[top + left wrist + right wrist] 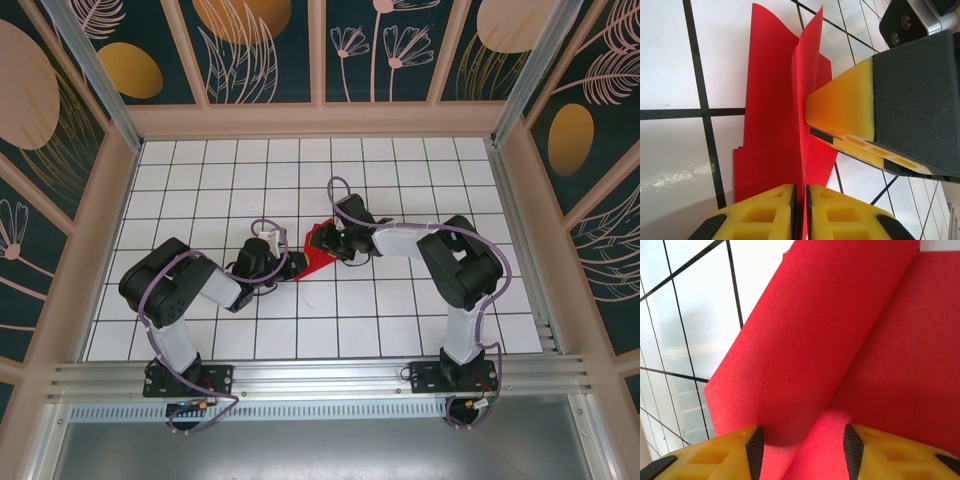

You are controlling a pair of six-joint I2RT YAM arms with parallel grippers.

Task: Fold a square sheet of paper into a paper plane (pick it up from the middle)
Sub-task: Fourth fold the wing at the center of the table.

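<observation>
**Mid-fold:** The red paper (318, 252), part-folded into layered flaps, sits near the middle of the white gridded table (400, 330). One flap stands upright along a crease while the rest lies flat. The left gripper (801, 196) pinches the near edge of that upright flap, its yellow fingers closed to a sliver with the sheet between them. The right gripper (802, 440) comes in from the opposite side with its fingers apart, straddling a soft, rounded ridge of paper. Whether its pads touch the ridge cannot be told. From the left wrist, one of the right gripper's fingers appears to meet the face of the standing flap.

The step in hand looks like setting a fold along the plane's body, and the ridge under the right gripper reads as not yet creased. Doing it well would mean the left gripper anchoring the paper firmly so the layers do not slide. The right gripper would then press the ridge flat on the intended line and run along it, rather than squeezing where it bulges. Paper this thin is likely to buckle or tear if the arms pull apart, so some slack between them seems wise. The layered edges at one corner look slightly stepped, a hint that alignment wants checking before the crease is made sharp.
</observation>
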